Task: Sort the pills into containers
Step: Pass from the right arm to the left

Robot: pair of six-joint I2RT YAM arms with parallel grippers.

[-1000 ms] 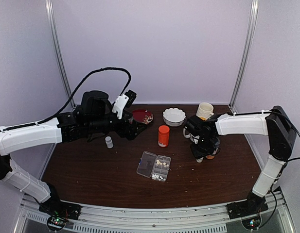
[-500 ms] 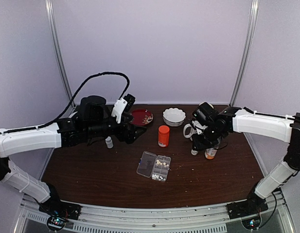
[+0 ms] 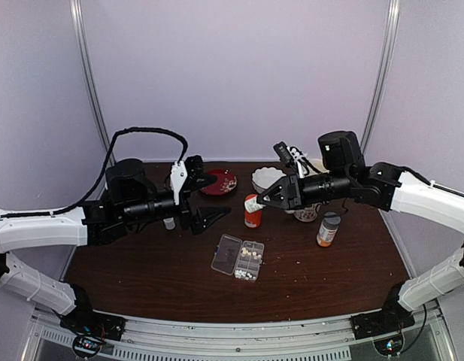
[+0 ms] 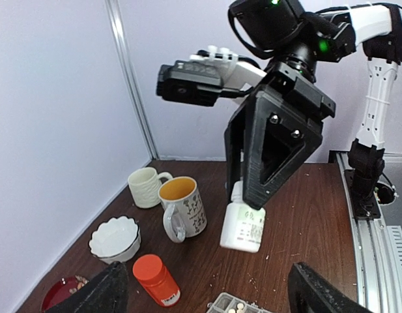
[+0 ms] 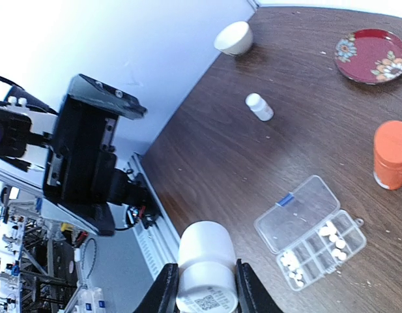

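Observation:
The clear pill organizer lies open in the middle of the table, with white pills in several cells. My right gripper is shut on a white bottle, held in the air over the table beside the orange bottle. In the left wrist view the same white bottle hangs from the right gripper's black fingers. My left gripper is open and empty, left of the orange bottle and facing the right gripper.
An amber bottle with a grey cap stands at the right, near a patterned mug and a cream cup. A white bowl and a red plate sit at the back. A small white bottle stands at the left.
My right gripper closed on the white bottle beside the mug, lifted it and swung left toward the table's middle. The left arm drew back slightly.

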